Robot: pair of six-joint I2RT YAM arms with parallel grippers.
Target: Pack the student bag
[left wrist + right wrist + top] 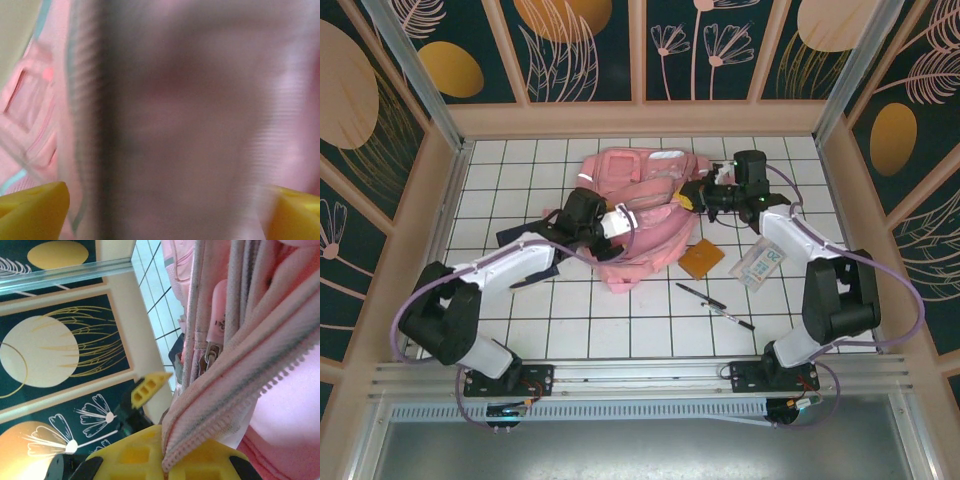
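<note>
Pink fabric marks the student bag point(650, 180), which lies crumpled on the far middle of the white-tiled bench point(570, 325). The left end effector point(616, 226) is at the bag's near-left side. In the left wrist view its yellow fingertips point(35, 205) stand wide apart, open, with blurred pink cloth between them. The right end effector point(692, 197) meets the bag's right side; in the right wrist view it point(167, 460) is clamped on the bag's zipper edge point(240, 385). An orange square pad point(702, 259), a white packet point(761, 264) and a black pen point(715, 306) lie near the bag, on its near-right side.
</note>
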